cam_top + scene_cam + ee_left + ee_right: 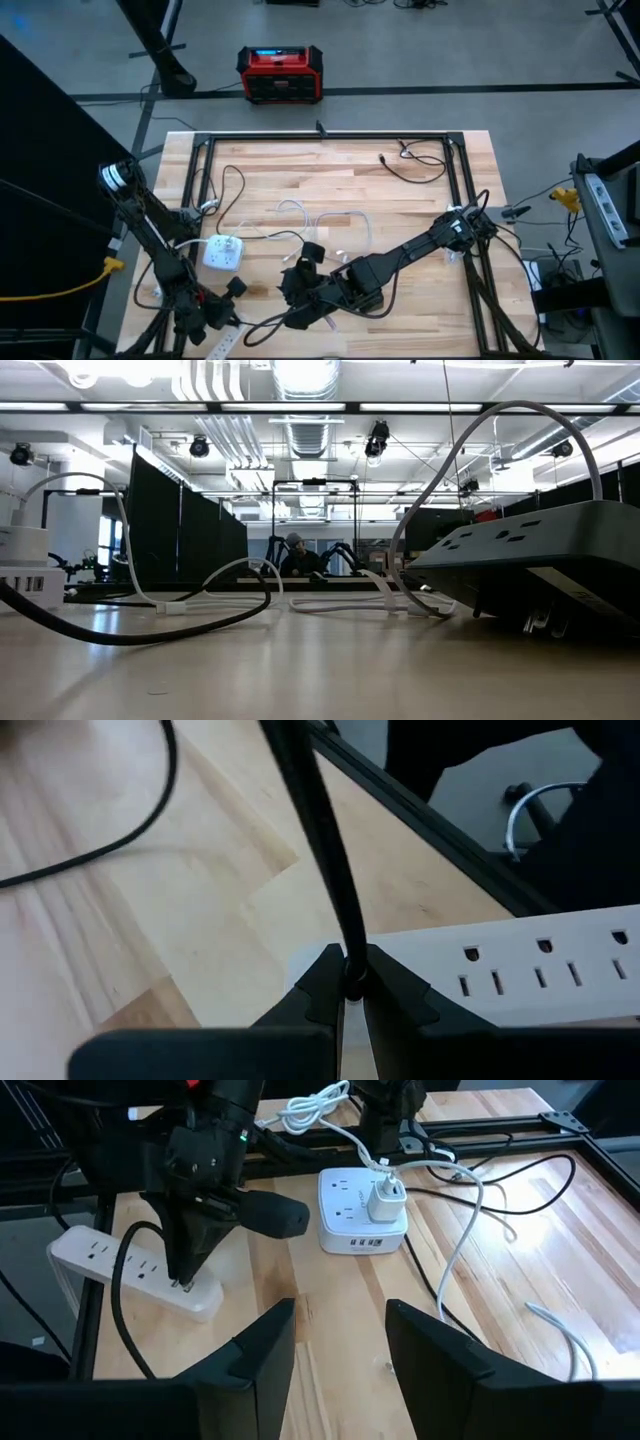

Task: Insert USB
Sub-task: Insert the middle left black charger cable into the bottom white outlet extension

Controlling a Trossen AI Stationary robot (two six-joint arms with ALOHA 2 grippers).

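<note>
Currently, a pale butcher-block wooden bench (420,200) inside a black metal frame is seen from above, with both dark arms low over its near edge.

A long white plastic power strip (130,1265) lies at the near-left corner; a black round cable (310,830) leaves its end. The left claw (350,982) is closed tight on that cable, right at the strip's end, as shown in its own wrist view.

A white cube-shaped outlet hub (360,1215) sits mid-left, with a small white charger block (385,1198) plugged on top. A thin white USB cable (470,1230) runs from it and trails across the boards, its free end loose on the wood, well apart from both claws.

The right claw (340,1350) is held moderately wide and empty, near the bench centre, aimed toward the hub.

Handling judgement: the USB cable is taken as light and floppy, so no push force is carried by the cord. The rigid plug shell should be gripped by its flat sides, just behind the metal tip. The hub is light and may slide on insertion; bracing is advised.
</note>
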